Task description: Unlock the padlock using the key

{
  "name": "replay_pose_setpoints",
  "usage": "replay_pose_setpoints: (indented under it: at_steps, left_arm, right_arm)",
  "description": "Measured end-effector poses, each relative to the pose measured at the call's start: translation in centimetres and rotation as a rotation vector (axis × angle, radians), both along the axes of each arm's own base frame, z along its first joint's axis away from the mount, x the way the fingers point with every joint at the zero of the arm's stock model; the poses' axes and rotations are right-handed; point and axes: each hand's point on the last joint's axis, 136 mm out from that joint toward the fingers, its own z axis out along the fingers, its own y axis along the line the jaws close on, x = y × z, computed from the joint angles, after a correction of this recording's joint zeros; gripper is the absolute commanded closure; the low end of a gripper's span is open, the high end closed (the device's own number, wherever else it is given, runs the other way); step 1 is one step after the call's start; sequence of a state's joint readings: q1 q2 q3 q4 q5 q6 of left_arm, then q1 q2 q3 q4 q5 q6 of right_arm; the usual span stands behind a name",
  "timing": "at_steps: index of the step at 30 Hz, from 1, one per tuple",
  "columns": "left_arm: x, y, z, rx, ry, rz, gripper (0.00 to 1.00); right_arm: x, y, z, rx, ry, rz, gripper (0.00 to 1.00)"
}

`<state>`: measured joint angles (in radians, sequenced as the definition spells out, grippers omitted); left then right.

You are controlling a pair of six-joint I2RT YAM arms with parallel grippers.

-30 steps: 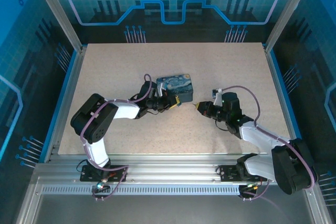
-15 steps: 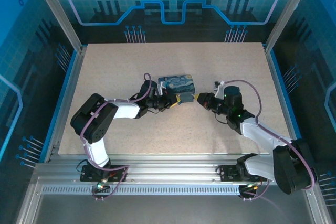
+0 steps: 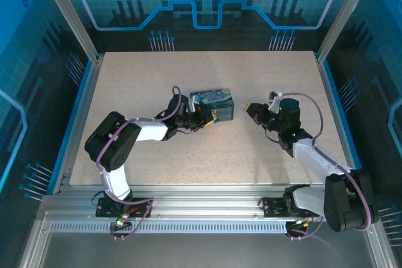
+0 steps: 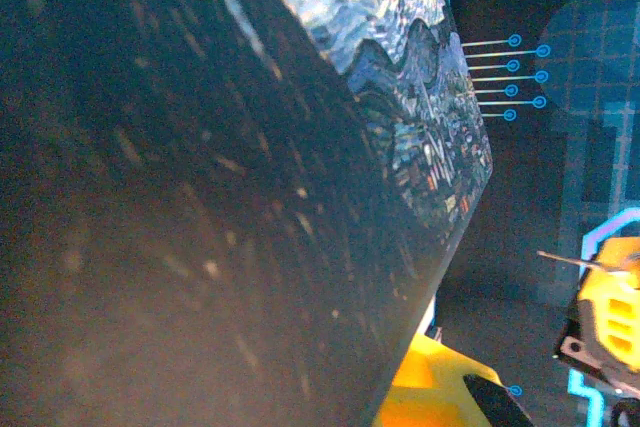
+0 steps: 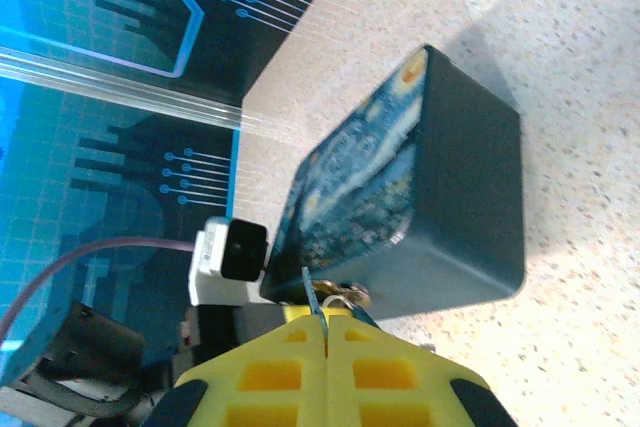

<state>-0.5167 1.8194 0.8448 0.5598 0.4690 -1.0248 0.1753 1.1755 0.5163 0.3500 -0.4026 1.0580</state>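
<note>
Right end effector [image 3: 249, 109] withdrew from box [image 3: 213, 100], pinching key [image 4: 565, 259]; left end effector [image 3: 211, 117] pressed together.

A: Box position?
B: Box [image 3: 212, 103] sits on the worktop [image 3: 188, 155], near its centre.
A: End effectors?
B: Left end effector [image 3: 211, 119] is at the box's near-left edge. Right end effector [image 3: 249, 110] is right of the box, apart from it. Key [image 4: 565, 258] protrudes from it toward the box.

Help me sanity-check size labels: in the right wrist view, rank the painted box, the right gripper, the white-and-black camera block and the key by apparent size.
1. painted box
2. right gripper, cut off by the frame and inflated by nearness
3. white-and-black camera block
4. key, a thin sliver at the fingertips
</note>
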Motion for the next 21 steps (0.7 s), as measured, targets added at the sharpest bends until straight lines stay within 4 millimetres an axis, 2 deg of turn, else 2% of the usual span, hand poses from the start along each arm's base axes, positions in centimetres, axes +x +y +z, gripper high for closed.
replay_pose_setpoints:
  at_steps: [6, 10, 18, 21]
  left_arm:
    - [0.3, -0.2, 0.1, -0.015, 0.01, 0.009, 1.0]
    - [0.3, -0.2, -0.1, -0.016, 0.017, 0.012, 1.0]
    - [0.5, -0.3, 0.3, -0.036, 0.014, 0.02, 1.0]
    - [0.6, -0.4, 0.5, -0.043, 0.003, 0.02, 1.0]
  right_arm:
    - [-1.9, -0.1, -4.2, 0.025, 0.094, -0.011, 1.0]
    - [-2.9, 0.9, -6.7, 0.042, 0.158, 0.003, 1.0]
    - [-3.7, 5.3, -8.2, 0.071, 0.183, 0.092, 1.0]
    - [-3.6, 6.2, -8.9, 0.08, 0.194, 0.1, 1.0]
